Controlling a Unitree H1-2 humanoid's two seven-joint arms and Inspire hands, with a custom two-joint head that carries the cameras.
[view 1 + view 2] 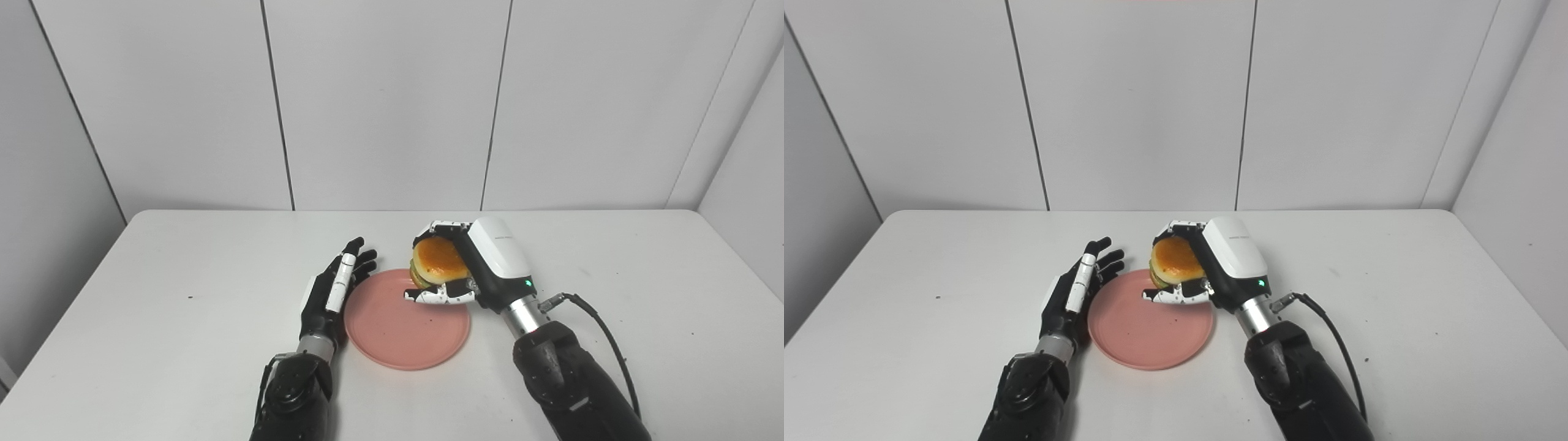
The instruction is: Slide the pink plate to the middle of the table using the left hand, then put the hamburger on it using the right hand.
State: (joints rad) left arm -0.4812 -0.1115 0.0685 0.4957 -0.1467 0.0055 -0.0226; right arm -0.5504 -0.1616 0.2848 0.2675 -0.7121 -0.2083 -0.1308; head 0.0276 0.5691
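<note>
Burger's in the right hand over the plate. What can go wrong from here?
1. The hamburger hangs over the far rim of the pink plate, not its middle; released now, it may land on the rim or roll off.
2. The left hand rests open beside the plate's left edge; it could nudge the plate.

Hamburger [436,260] above plate [392,343] far edge

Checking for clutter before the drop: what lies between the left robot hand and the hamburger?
Only the bare pink plate lies between the left robot hand and the hamburger, shown in both eye views.
</note>
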